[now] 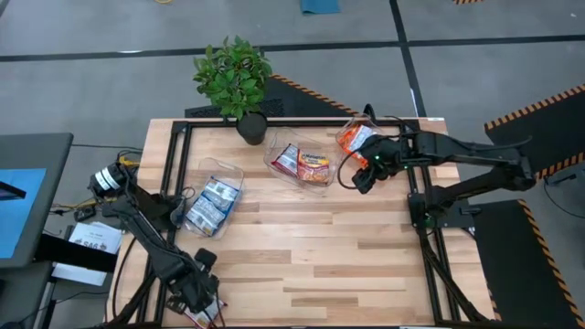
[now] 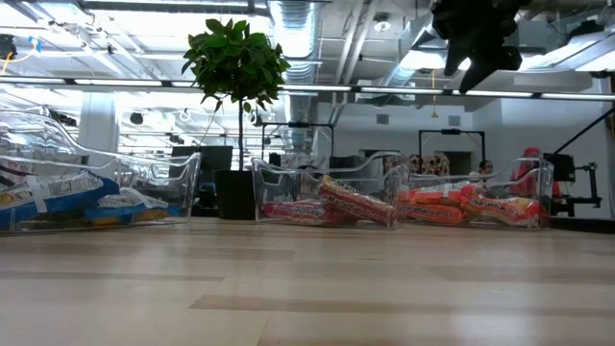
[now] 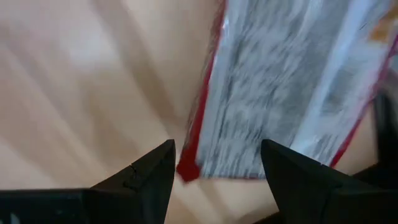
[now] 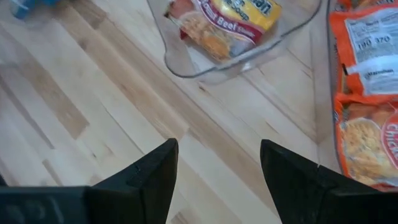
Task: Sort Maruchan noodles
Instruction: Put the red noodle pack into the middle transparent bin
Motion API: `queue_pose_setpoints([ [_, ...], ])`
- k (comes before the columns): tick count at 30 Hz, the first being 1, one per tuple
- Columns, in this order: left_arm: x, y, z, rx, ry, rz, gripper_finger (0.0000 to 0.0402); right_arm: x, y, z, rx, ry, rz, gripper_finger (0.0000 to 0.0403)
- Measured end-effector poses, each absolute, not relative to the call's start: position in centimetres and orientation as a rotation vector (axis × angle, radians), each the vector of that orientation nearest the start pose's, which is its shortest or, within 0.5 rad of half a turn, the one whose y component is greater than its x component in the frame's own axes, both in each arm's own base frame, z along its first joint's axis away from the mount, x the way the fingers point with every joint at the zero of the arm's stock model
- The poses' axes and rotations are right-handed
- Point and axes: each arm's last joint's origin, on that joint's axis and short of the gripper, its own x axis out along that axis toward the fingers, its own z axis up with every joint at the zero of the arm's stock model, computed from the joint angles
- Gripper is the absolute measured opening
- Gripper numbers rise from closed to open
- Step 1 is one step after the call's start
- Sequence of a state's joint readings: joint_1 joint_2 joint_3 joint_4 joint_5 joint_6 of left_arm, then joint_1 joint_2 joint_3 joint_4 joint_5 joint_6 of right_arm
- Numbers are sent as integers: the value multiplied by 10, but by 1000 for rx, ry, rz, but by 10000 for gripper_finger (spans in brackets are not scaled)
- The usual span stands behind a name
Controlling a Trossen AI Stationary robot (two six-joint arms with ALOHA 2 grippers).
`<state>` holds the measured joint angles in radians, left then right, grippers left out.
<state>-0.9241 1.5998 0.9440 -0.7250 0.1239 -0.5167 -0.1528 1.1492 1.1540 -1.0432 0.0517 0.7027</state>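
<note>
Since every packet in sight but one lies in a clear bin, sorting looks nearly done: blue packets (image 1: 210,203) at nine o'clock, red packets (image 1: 303,164) at twelve, orange packets (image 1: 353,139) at one. The bench (image 1: 311,256) shows one loose packet. The right gripper (image 4: 217,168) hangs spread and empty between the red and orange bins. The left gripper (image 3: 217,168), spread at seven o'clock, faces a blurred red-edged sheet (image 3: 280,93), that one last packet.

We note a pale wood tabletop (image 1: 302,247), smooth, satin; bins (image 2: 317,183) clear glossy plastic; noodle packets (image 4: 367,93) crinkly glossy film; fingers (image 4: 149,180) apparently matt black.
</note>
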Motion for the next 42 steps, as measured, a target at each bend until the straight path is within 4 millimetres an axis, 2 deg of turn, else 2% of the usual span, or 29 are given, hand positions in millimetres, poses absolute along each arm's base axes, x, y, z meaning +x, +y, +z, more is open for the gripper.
queue_pose_setpoints([
  [4,169,-227,172,151,1390,-493,218,204,-33,322,692,928,-545,253],
  [7,171,-225,170,146,1394,-467,191,205,-33,323,692,921,-543,253],
  [15,165,-223,157,88,1394,-484,19,204,-33,323,692,924,-544,253],
  [19,167,-221,156,65,1417,-497,3,204,-33,323,692,924,-544,253],
  [22,169,-215,163,15,1406,-482,0,204,-33,323,692,924,-544,253],
  [25,169,-203,182,-37,1357,-451,0,204,-33,323,692,924,-544,253],
  [28,168,-189,210,-106,1259,-440,0,204,-33,323,692,923,-544,253],
  [33,165,-144,256,-154,1099,-304,0,205,-34,323,688,916,-544,253],
  [36,175,-113,281,-132,991,-204,0,205,-36,323,692,910,-548,253],
  [39,193,-85,301,-90,895,-136,0,205,-36,324,692,904,-547,253],
  [42,210,-62,309,-76,884,-78,0,206,-36,324,690,898,-543,253],
])
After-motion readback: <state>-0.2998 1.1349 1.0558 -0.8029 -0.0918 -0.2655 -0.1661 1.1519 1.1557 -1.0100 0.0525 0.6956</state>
